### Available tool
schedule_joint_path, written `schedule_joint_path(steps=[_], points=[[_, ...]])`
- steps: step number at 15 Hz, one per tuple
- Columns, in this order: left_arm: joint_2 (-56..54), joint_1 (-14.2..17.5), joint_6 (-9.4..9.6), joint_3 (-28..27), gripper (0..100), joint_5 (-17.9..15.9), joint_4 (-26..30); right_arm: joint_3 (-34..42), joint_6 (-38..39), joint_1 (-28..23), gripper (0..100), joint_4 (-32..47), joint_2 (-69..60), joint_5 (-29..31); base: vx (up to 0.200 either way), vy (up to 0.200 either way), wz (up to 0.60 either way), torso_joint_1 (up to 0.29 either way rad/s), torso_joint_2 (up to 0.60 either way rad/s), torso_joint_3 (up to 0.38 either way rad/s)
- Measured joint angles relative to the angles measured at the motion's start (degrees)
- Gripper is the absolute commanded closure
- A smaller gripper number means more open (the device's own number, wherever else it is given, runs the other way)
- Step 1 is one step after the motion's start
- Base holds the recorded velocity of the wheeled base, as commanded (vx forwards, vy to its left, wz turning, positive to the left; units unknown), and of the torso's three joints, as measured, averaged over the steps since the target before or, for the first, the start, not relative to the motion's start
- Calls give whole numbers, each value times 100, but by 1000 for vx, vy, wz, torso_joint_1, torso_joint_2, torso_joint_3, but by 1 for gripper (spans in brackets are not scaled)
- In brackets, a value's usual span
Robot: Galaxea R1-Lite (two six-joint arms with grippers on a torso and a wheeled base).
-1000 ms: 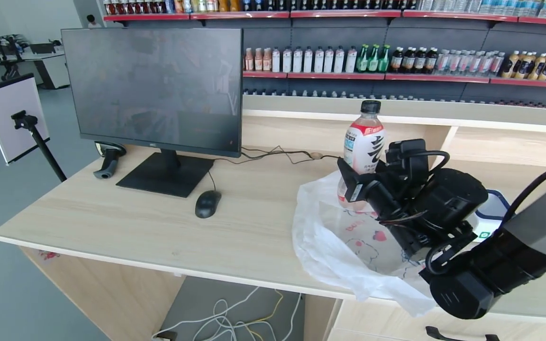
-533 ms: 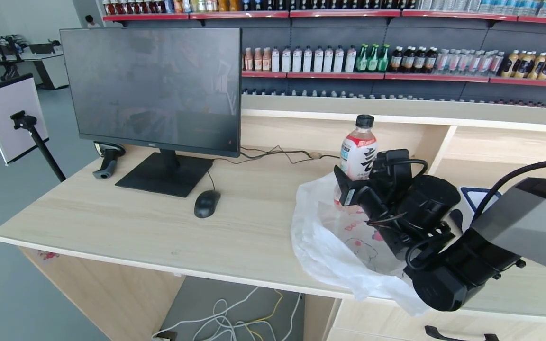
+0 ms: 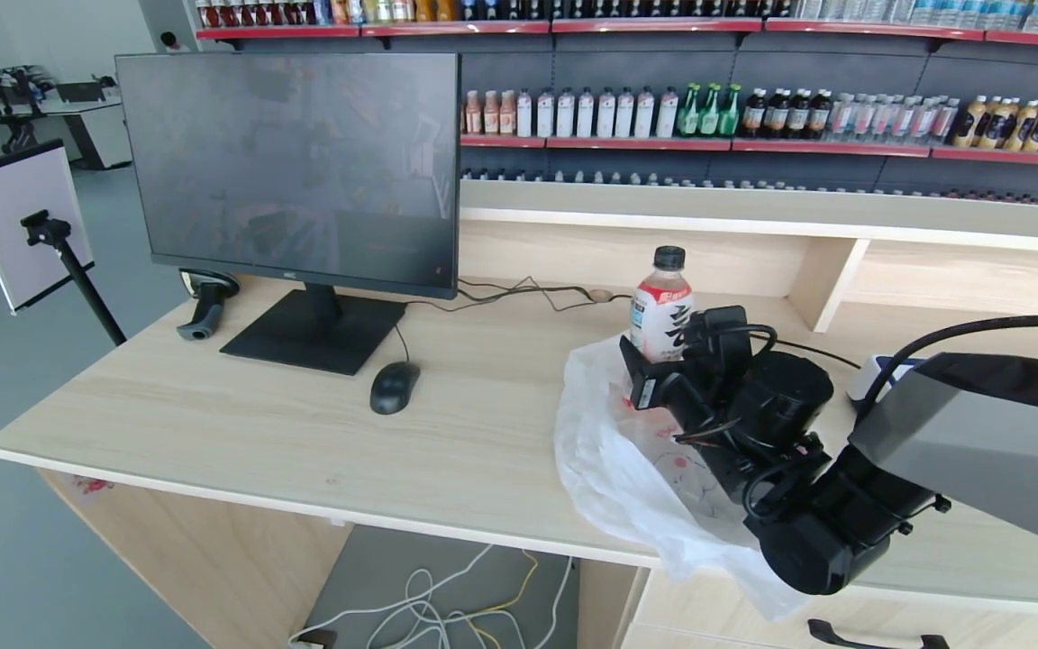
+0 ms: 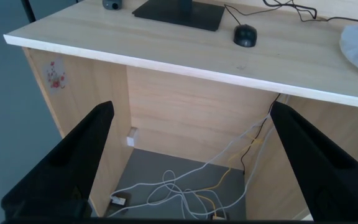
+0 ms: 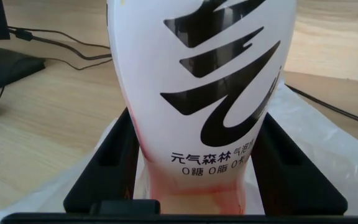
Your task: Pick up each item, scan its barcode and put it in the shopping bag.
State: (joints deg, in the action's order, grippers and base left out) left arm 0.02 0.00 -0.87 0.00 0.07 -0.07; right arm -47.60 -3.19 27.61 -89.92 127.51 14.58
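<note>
A drink bottle [image 3: 660, 311] with a black cap and a white and pink label stands upright in my right gripper [image 3: 663, 370], which is shut on its lower body. It hangs just over the mouth of the white plastic shopping bag [image 3: 614, 469] lying on the counter. Up close, the bottle [image 5: 201, 93] sits between the two black fingers [image 5: 114, 165], with the bag [image 5: 319, 137] beneath it. My left gripper [image 4: 188, 155] is open, held low in front of the counter's front edge [image 4: 166, 62], with nothing between its fingers.
A monitor [image 3: 289, 171] stands at the back left of the wooden counter [image 3: 258, 424], with a mouse [image 3: 394, 387] and a handheld scanner [image 3: 204, 311] near it. Cables [image 3: 528, 293] trail behind. Shelves of bottles [image 3: 753, 113] line the back. Wires [image 4: 185, 193] lie under the counter.
My right arm has carried the bottle downward and slightly left, toward the mouth of the bag. The bag and the other things have stayed put.
</note>
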Motion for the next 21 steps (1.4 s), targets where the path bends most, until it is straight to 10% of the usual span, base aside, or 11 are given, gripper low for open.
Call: schedule_joint_path(steps=[13, 14, 21], points=[[0, 0, 9, 0, 0, 0, 0, 85, 156, 44, 100, -10, 226, 13, 0, 0, 0, 0, 0, 0], [0, 0, 11, 0, 0, 0, 0, 89, 165, 52, 0, -7, 236, 13, 0, 0, 0, 0, 0, 0], [0, 0, 11, 0, 0, 0, 0, 213, 202, 133, 0, 1, 176, 9, 0, 0, 0, 0, 0, 0]])
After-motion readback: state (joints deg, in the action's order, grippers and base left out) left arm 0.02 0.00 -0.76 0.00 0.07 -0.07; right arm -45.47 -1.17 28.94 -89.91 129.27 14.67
